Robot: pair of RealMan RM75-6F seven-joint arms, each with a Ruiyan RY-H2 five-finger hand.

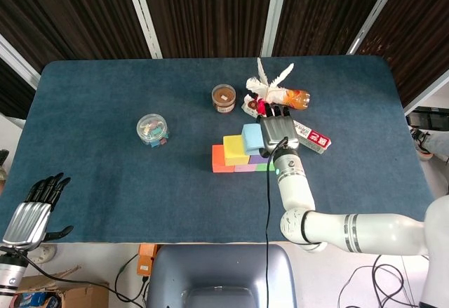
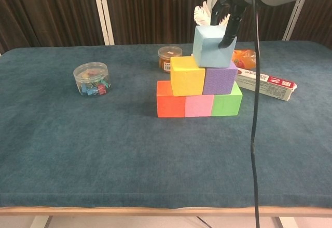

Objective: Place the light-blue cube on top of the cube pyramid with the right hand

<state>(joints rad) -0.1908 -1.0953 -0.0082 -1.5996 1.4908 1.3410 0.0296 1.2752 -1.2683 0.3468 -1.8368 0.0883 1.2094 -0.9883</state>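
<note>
The light-blue cube (image 2: 211, 46) is at the top of the pyramid, over the seam between the yellow cube (image 2: 187, 76) and the purple cube (image 2: 220, 80), slightly tilted. My right hand (image 2: 228, 10) grips it from the right, with dark fingers (image 2: 229, 33) down its right face. Whether the cube's weight rests on the two cubes is unclear. Orange (image 2: 170, 106), pink (image 2: 199, 105) and green (image 2: 226, 102) cubes form the bottom row. From the head view, the right hand (image 1: 278, 131) covers the light-blue cube's (image 1: 252, 138) right side. My left hand (image 1: 35, 206) hangs open off the table's near left corner.
A clear jar of clips (image 2: 92, 79) stands at the left. Behind the pyramid are a brown-lidded jar (image 2: 169, 57), a white feather toy (image 1: 270, 80) and an orange bottle (image 2: 244, 58). A red-and-white box (image 2: 267, 84) lies right of the pyramid.
</note>
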